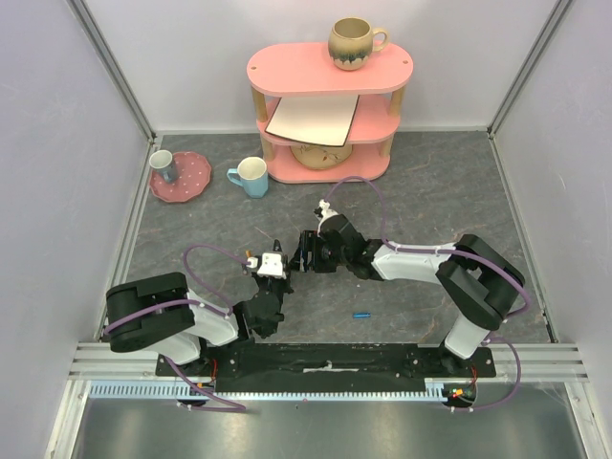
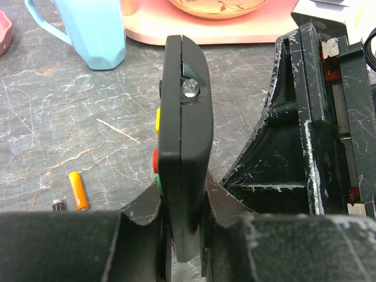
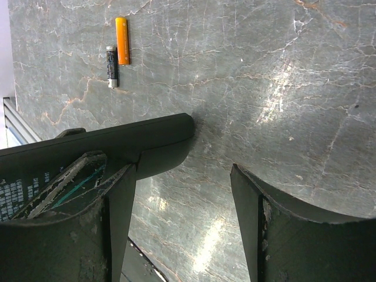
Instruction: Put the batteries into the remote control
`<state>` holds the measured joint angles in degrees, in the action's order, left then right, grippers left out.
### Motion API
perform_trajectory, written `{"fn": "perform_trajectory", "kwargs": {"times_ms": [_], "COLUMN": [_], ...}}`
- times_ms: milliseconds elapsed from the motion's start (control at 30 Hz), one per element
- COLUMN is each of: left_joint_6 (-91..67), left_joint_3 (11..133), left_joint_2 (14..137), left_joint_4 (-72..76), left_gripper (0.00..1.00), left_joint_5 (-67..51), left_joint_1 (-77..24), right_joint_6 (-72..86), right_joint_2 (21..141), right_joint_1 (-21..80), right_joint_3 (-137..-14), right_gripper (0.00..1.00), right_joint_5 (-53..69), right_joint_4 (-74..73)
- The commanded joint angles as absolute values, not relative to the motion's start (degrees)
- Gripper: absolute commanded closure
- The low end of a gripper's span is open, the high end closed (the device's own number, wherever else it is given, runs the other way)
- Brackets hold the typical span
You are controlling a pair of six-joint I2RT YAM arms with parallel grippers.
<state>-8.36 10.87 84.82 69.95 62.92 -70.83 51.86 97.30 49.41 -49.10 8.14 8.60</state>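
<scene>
The grey marbled table [image 1: 430, 191] fills my whole reach, and the pink shelf [image 1: 325, 76] stands at its far side, at 12 o'clock from my bases. My two arms meet near the middle of the table. My left claw [image 2: 182, 235] is clamped on the remote control [image 2: 182, 129], which stands on edge between its fingers. The remote's nose points away to 12 o'clock, and its coloured buttons face 9 o'clock in the left wrist view. My right claw [image 3: 182, 176] hangs just beside it with its jaws part open and the remote's end reaching in between them, bare table below. In the right wrist view the remote's rounded end reaches in from 9 o'clock, right by the left-hand finger, though I cannot tell if the two touch. A pale blue mug [image 2: 88, 29] sits at 11 o'clock from the remote. The batteries are loose on the table. An orange battery [image 3: 121, 40] and a dark battery [image 3: 111, 66] lie side by side, nearly touching. They are at 11 o'clock in the right wrist view and at 8 o'clock from the remote in the left. In the top view a small blue cylinder [image 1: 361, 314] lies apart at 5 o'clock from my claws, and it may be another battery. By my reckoning only the first part is done: the remote is up and held steady. I cannot see whether its battery cover is off. No battery has been picked up, and each one has yet to be fetched and seated.
</scene>
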Motion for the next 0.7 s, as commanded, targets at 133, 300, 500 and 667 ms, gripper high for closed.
{"fn": "perform_trajectory", "kwargs": {"times_ms": [133, 300, 500, 667], "left_joint_6": [-7.56, -8.0, -8.61, -8.79], "left_joint_3": [12.13, 12.48, 12.74, 12.92], "left_joint_2": [84.37, 84.38, 84.37, 83.94], "left_joint_4": [76.47, 74.62, 73.74, 72.95], "left_gripper": [0.98, 0.98, 0.98, 0.98], "left_joint_5": [63.89, 64.86, 65.13, 65.21], "left_joint_1": [-71.81, -71.89, -71.81, -71.81], "right_joint_6": [48.78, 48.69, 48.78, 48.78], "right_joint_2": [99.14, 98.44, 98.0, 97.74], "right_joint_1": [49.83, 49.75, 49.66, 49.66], "right_joint_3": [-45.0, -44.21, -43.68, -43.86], "right_gripper": [0.29, 0.29, 0.29, 0.28], "right_joint_5": [2.99, 2.81, 2.81, 2.9], "right_joint_4": [-1.93, -2.02, -1.93, -1.93]}}
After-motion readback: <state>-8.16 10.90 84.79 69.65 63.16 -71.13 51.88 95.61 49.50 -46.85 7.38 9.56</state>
